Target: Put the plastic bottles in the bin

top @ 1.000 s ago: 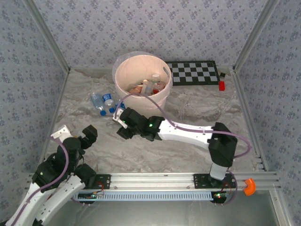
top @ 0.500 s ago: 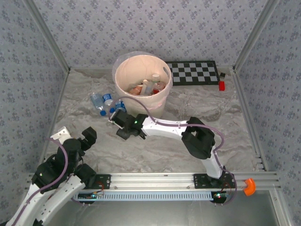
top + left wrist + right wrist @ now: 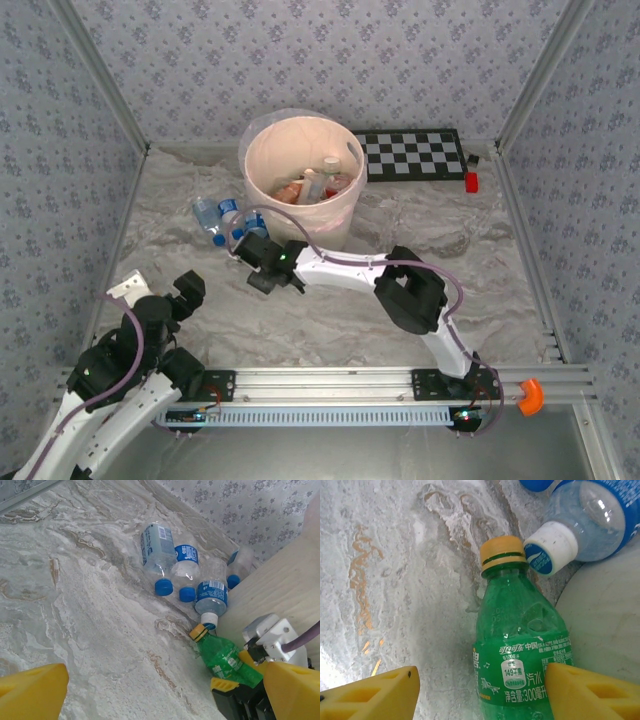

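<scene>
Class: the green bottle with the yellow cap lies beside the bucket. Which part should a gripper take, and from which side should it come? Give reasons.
Take the green bottle across its labelled body, coming from above near its base end. The body is wide and even, while the neck tapers and a clear bottle crowds it. The bin stands close on one side, so space there is probably tight.

Cut off at the bottom edge below its label (right wrist view): green bottle (image 3: 520, 665). Half hidden behind bin (image 3: 282, 587): clear bottle (image 3: 241, 561).
</scene>
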